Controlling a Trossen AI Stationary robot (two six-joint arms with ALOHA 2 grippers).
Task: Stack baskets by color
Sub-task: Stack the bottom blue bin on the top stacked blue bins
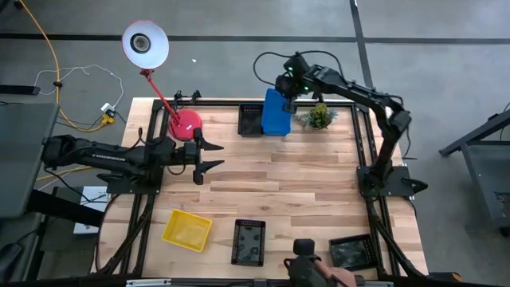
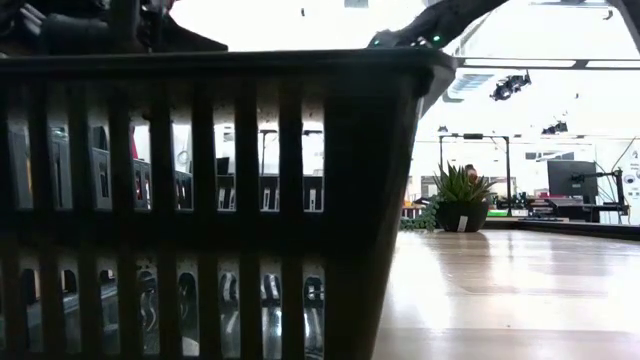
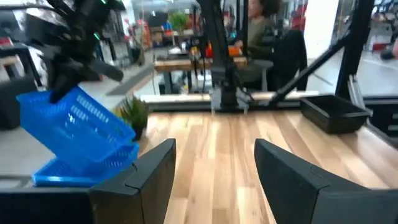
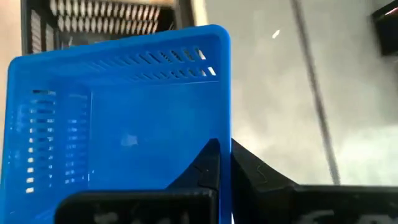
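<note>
While the blue basket (image 1: 276, 110) hangs tilted just beside the plant (image 1: 319, 116), over a second blue basket (image 3: 84, 169), your right gripper (image 4: 225, 163) pinches its wall. Your left gripper (image 1: 209, 155) waits spread and empty, well apart from the plant.

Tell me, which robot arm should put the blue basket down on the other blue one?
The right. Its gripper already pinches the tilted blue basket just above the other blue one. The left gripper is open, far away mid-table.
</note>
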